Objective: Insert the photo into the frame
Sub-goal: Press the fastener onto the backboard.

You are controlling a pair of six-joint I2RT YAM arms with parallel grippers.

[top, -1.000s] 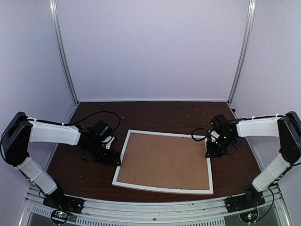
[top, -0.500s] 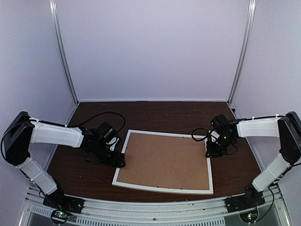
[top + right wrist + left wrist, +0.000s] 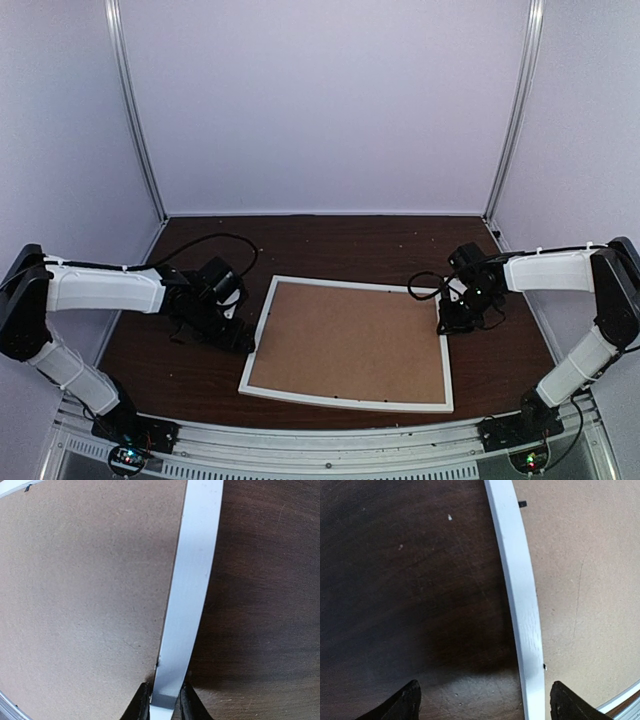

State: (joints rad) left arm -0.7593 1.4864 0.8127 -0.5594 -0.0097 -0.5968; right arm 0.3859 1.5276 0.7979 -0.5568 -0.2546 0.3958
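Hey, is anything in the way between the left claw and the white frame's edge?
Nothing visible. The open left claw straddles the left rail of the frame, with no object between them.

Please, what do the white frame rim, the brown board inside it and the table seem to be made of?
Rim of the frame: likely painted wood, faint grain under matte white. Backing board: probably fibreboard, flat speckled brown, matte. Table: dark wood or veneer, streaky grain, slight sheen.
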